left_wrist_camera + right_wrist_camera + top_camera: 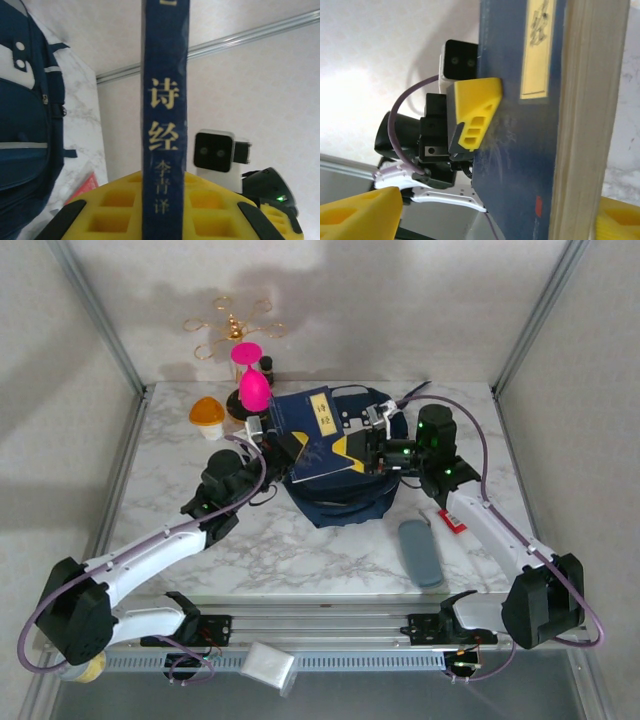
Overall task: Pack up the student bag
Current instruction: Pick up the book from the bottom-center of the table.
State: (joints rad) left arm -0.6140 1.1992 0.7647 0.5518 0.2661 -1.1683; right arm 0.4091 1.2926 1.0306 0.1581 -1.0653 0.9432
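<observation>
The left gripper (pixel 270 438) is clamped on the navy book (pixel 315 435), holding it over the student bag (pixel 340 498), which lies mid-desk (pixel 290 555). The right gripper (pixel 378 448) stands apart, its fingers either side of the book (not pinching it). Packing looks barely begun — the book is not yet inside, and a grey case (pixel 420 552) waits on the desk.

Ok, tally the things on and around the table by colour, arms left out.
Navy: 2, backpack and book
Pink: 1, vase
Orange: 1, small pot
Grey: 1, case
Red and white: 1, flat packet
Dark: 1, little bottle
Gold: 1, wire ornament
White: 1, wad by the rail
White and yellow: 1, tub
Total: 10
</observation>
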